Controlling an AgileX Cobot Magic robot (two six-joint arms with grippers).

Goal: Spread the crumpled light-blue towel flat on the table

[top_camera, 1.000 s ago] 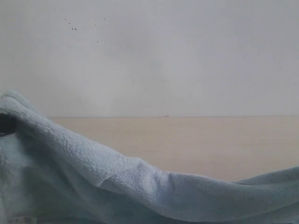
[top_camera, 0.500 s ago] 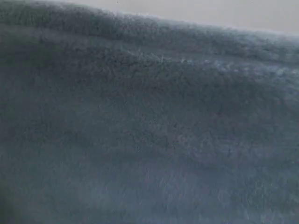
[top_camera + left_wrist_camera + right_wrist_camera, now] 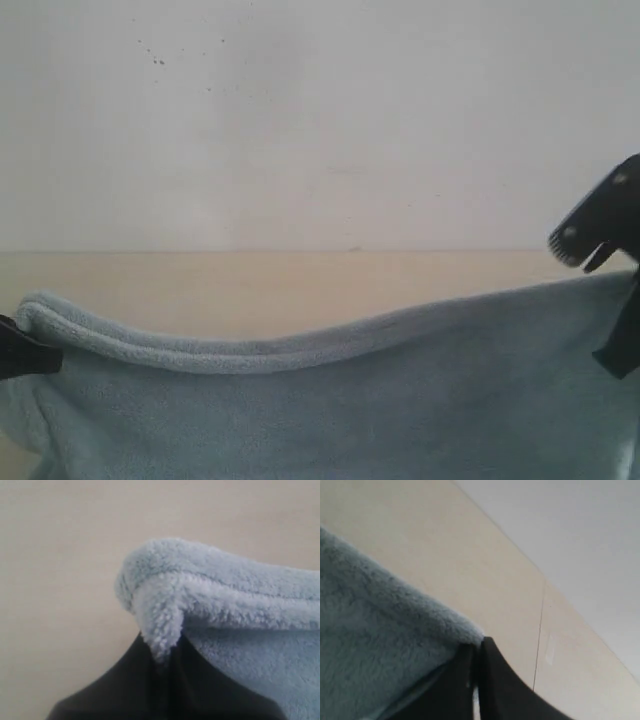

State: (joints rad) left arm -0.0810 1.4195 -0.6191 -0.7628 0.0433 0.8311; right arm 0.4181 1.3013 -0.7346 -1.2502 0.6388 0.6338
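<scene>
– Gripping what, the left end effector (image 3: 161, 666)?
– A corner of the towel (image 3: 350, 410). In the left wrist view the two dark fingers (image 3: 115, 692) are pressed together. The fluffy hemmed corner is pinched between them and stands up above the tips.
– And the right end effector (image 3: 476, 677)?
– It is closed too, on the towel's edge at the other side. Its black fingers meet with only a thin line between them, and the cloth goes in at that line.
– Where is the towel, then?
– In the exterior view it hangs stretched between the two end effectors. The left one is at the left border, and the right one is at the right border, a bit higher. The top hem runs from one to the other, sags a little in the middle and rolls over near the left side. The cloth fills the lower part of that view, in front of the desk (image 3: 300, 280). Whether the lower edge touches the desk I cannot tell, because it is out of the picture.
– And behind it?
– The pale desk goes back to a plain light wall (image 3: 320, 120).
</scene>
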